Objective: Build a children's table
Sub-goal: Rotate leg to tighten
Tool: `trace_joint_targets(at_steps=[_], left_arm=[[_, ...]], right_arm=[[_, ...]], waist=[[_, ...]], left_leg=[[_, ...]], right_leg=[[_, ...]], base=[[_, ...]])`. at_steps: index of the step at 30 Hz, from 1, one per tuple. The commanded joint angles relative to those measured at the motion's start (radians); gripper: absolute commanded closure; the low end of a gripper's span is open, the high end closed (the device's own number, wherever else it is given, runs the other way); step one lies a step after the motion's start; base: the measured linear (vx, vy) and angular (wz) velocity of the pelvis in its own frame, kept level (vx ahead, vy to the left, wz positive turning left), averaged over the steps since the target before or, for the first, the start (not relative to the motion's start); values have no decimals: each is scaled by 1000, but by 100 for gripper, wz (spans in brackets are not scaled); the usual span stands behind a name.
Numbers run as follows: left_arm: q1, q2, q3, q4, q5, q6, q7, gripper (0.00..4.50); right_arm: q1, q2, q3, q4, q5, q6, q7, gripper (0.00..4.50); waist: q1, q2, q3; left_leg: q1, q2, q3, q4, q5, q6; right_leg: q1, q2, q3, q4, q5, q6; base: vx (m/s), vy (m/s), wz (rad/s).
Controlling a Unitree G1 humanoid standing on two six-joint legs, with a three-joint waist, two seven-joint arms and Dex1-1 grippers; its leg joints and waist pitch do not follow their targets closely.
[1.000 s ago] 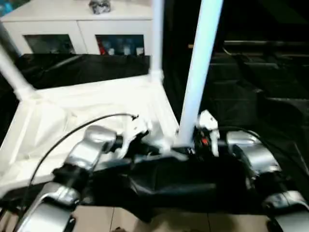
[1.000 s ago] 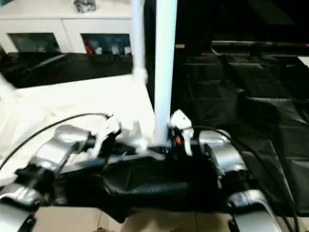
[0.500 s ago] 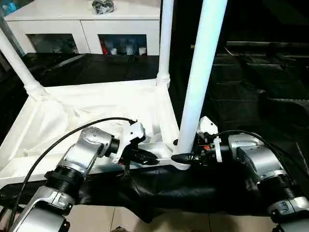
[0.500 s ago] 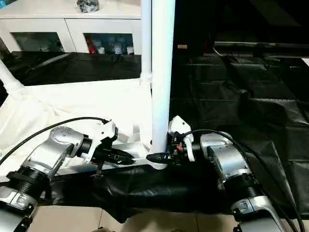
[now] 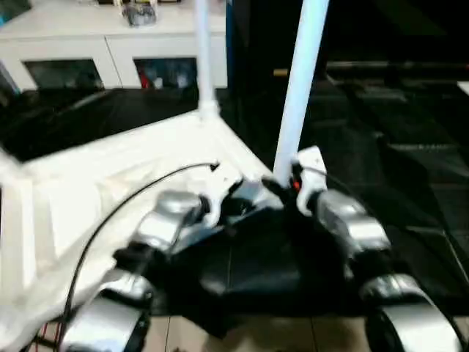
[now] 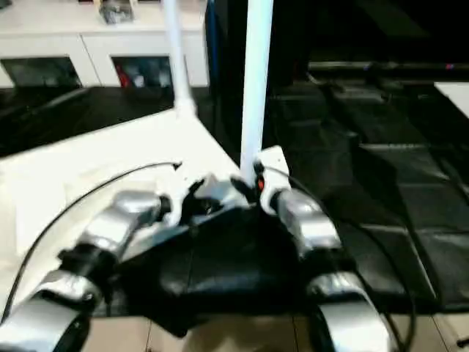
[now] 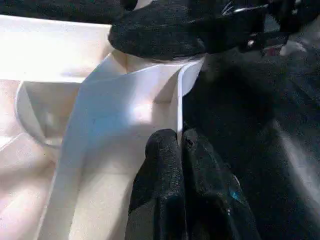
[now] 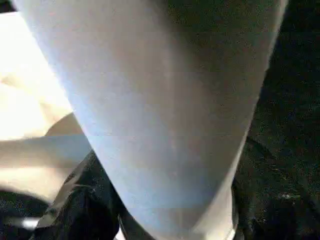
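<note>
While the upturned tabletop (image 5: 110, 183) lies on the black-covered worktop (image 5: 410, 147) with its ribbed underside up, the left tool (image 7: 182, 165) is pinched shut on the thin rim wall beside the near corner socket (image 7: 150, 65), seemingly to steady it. At that socket the right tool (image 5: 282, 187) wraps partly open around the foot of an upright leg (image 5: 297, 88), likely seating it. Another leg (image 5: 203, 59) stands at the far corner, and the cabinet (image 5: 110, 51) behind holds small items, indistinct, behind glass.
</note>
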Motion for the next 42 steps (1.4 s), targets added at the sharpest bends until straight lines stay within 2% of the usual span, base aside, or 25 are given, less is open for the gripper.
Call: trace_joint_targets(at_steps=[1,2,3,4,5,6,7,8,12,15,16,19,20,22,23,25,30,37,42], left_arm=[[-37,-61,-30,-18,-10,-33,-1,450],[-34,-57,-35,-21,-8,-41,-11,450],[-27,-48,-46,-28,-3,-59,-36,450],[-26,-47,-47,-29,-3,-61,-39,450],[-18,-34,-56,-36,0,-76,-62,450],[-15,-29,-59,-39,1,-83,-71,450],[-15,-29,-59,-39,1,-83,-71,450],[-8,-18,-69,-46,-1,-90,-93,450],[10,22,-90,-71,-13,-108,-175,450],[23,61,-100,-90,-21,-122,-260,450],[28,83,-104,-98,-29,-124,-306,450],[37,114,-110,-116,-50,-133,-378,450],[38,117,-110,-117,-52,-133,-384,450],[45,136,-116,-131,-62,-130,-426,450],[50,155,-122,-144,-65,-122,-459,450],[54,169,-124,-149,-66,-122,-479,450],[67,199,-135,-167,-73,-114,-539,450],[79,195,-134,-182,-74,-107,-537,450],[56,141,-104,-145,-57,-92,-402,450]], right_arm=[[6,93,61,61,0,15,40,138],[1,95,53,63,9,19,45,138],[-13,99,34,74,26,20,57,138],[-15,98,33,76,26,19,59,124],[-20,89,38,76,18,5,77,124],[-21,85,40,75,15,0,82,104],[-21,85,40,75,15,0,82,104],[-21,72,53,69,6,-13,105,87],[-1,23,101,30,-1,-65,254,87],[57,-39,151,-88,31,-58,465,87],[87,-78,179,-141,34,-65,542,87],[126,-138,215,-203,42,-52,650,87],[128,-142,218,-207,43,-51,659,87],[145,-173,232,-230,49,-39,717,87],[157,-197,239,-253,55,-19,763,111],[167,-215,244,-277,66,9,800,118],[189,-242,259,-336,79,50,850,164],[208,-238,278,-375,94,90,872,192],[199,-149,214,-323,83,72,698,194]], waist=[[1,-9,-60],[1,-9,-61],[2,-15,-61],[2,-10,-61],[1,-13,-60],[1,-12,-61],[1,-11,-61],[0,-15,-61],[2,-11,-66],[16,-11,-63],[19,-11,-64],[31,-11,-61],[32,-5,-61],[35,-8,-60],[37,-8,-59],[39,-9,-59],[42,-10,-62],[42,-14,-61],[40,-13,-59]], left_leg=[[-3,8,-1,-63,-216,50],[-4,9,-1,-63,-213,53],[-5,10,-1,-63,-202,60],[-5,11,-2,-65,-201,62],[-5,12,-1,-65,-204,63],[-5,12,-1,-64,-206,62],[-4,13,-1,-65,-203,62],[-5,13,0,-64,-203,64],[-8,15,0,-60,-175,81],[-8,20,3,-59,-158,107],[-7,22,4,-59,-159,109],[-3,24,4,-61,-179,102],[-2,24,4,-61,-185,99],[1,25,5,-62,-206,90],[0,25,4,-64,-214,83],[0,24,3,-65,-211,80],[-3,24,2,-63,-183,81],[-3,22,2,-63,-184,71],[-2,21,0,-65,-189,61]], right_leg=[[50,-65,39,-94,-288,-199],[51,-65,39,-93,-282,-200],[52,-65,40,-92,-267,-204],[52,-66,39,-90,-266,-207],[52,-66,39,-91,-266,-208],[53,-67,39,-89,-261,-210],[52,-67,40,-88,-246,-216],[52,-66,40,-88,-242,-217],[55,-68,40,-82,-195,-233],[57,-66,39,-77,-144,-245],[54,-65,40,-75,-138,-248],[52,-67,40,-78,-179,-243],[51,-66,40,-78,-187,-241],[49,-66,41,-82,-213,-238],[49,-68,42,-83,-232,-234],[50,-66,41,-83,-233,-229],[51,-66,41,-78,-199,-231],[50,-67,42,-82,-245,-214],[48,-68,40,-84,-258,-211]], base=[[0,0,0],[0,0,0],[0,0,0],[0,0,0],[0,0,0],[0,0,0],[0,0,0],[0,0,0],[0,0,0],[0,0,0],[0,0,0],[0,0,0],[0,0,0],[0,0,0],[0,0,0],[0,0,0],[0,0,0],[0,0,0],[0,0,0]])
